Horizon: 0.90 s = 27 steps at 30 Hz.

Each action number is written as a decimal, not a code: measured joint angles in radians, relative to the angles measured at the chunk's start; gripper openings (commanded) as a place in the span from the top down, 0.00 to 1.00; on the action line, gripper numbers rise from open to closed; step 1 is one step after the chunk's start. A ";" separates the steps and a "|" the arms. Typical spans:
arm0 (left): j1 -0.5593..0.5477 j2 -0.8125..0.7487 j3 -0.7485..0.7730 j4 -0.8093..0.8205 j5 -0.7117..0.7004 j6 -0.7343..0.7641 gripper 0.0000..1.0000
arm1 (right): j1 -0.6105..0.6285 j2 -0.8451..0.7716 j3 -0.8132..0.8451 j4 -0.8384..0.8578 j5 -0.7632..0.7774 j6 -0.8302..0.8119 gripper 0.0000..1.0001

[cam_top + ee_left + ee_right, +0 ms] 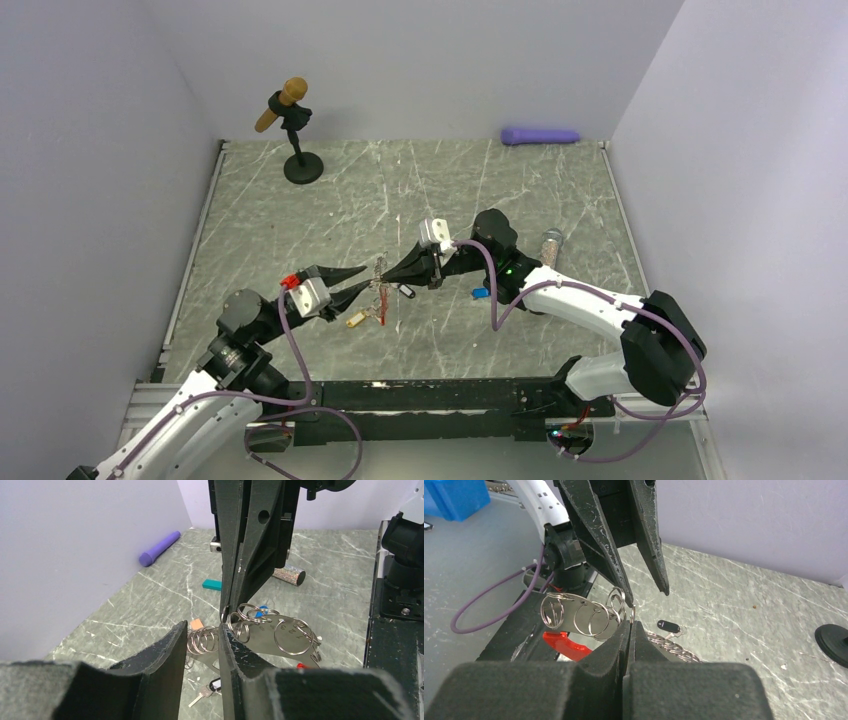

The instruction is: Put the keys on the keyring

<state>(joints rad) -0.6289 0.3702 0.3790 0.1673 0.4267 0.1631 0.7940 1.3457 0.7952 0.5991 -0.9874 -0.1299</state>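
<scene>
The keyring [382, 296] is a silver plate with several split rings and a red clip [563, 645], held above the table. My right gripper [386, 274] is shut on one of its rings, its pads closed on the ring in the right wrist view [629, 623]. My left gripper [367, 277] is open, and its fingers straddle the ring end of the plate [272, 636] in the left wrist view. A black-tagged key [212, 685] lies on the table under the plate. A blue-tagged key [480, 294] lies to the right. A yellow-tagged key [357, 320] lies below the left gripper.
A teal block [211, 584] and a tan block [196, 624] lie on the marble table beyond the grippers. A silver cylinder [550, 240] lies at the right, a purple cylinder [540, 135] against the back wall, and a black stand with a wooden handle [296, 140] at the back left.
</scene>
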 measured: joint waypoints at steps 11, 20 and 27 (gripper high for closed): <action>0.000 0.039 0.000 0.001 0.064 0.000 0.71 | -0.002 0.000 0.000 0.000 0.000 0.000 1.00; 0.001 0.105 0.000 0.035 0.094 -0.003 0.84 | -0.005 0.000 0.000 0.001 0.000 0.008 1.00; 0.004 0.111 0.000 0.046 0.100 -0.004 0.83 | -0.007 0.000 0.000 0.001 0.000 0.010 1.00</action>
<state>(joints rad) -0.6250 0.4816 0.3790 0.2131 0.5266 0.1589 0.7872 1.3457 0.7952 0.6003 -0.9878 -0.1196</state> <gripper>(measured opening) 0.163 0.012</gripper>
